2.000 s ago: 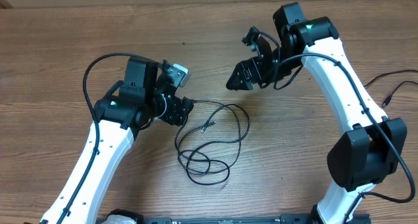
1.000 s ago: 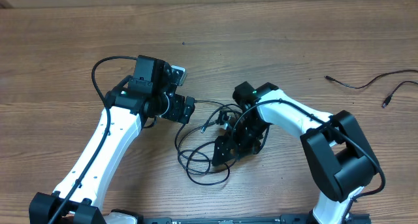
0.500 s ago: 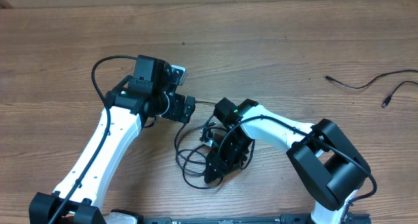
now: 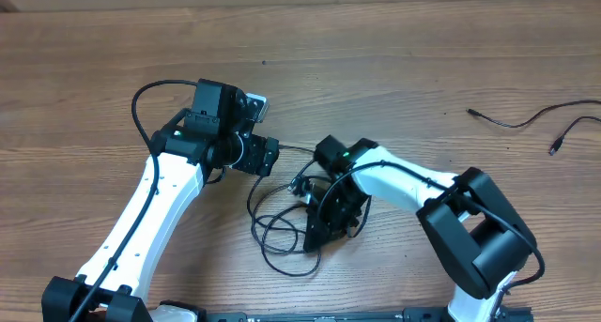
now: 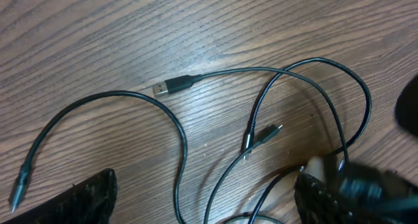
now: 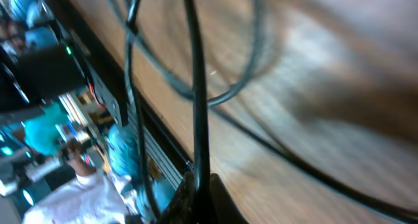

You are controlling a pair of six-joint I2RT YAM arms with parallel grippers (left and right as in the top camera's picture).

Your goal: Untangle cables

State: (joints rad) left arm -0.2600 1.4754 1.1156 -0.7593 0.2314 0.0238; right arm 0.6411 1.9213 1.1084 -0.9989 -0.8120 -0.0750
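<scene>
Right claw [image 4: 315,239] is closed low over the counter [image 4: 423,69], and one black strand of the cables [image 5: 235,72] is pinched in it. In the right wrist view that strand runs straight out from between the shut fingers, with further loops lying blurred beyond it. The grip appears to be taken at the near edge of the bundle so that a single cord can be drawn away from the rest.

Left claw [image 4: 268,158] is held wide open well above the far-left side of the bundle, with nothing gripped. It is probably kept there so that a second strand can be caught, or the tangle pinned, while the other cord is pulled.

The cables are spread on the counter between the two claws, directly under the left claw and reaching to the tips of the right one. They are thin, black and limp, and they are laid in a few loose overlapping loops rather than a tight knot. Under the left claw a USB plug [image 5: 171,87] is seen lying free ahead of the fingers, and a smaller silver-tipped plug [image 5: 268,132] rests inside a loop closer to them. Several crossings are visible, and the plug ends could be snagged on them as a cord is drawn through.
</scene>
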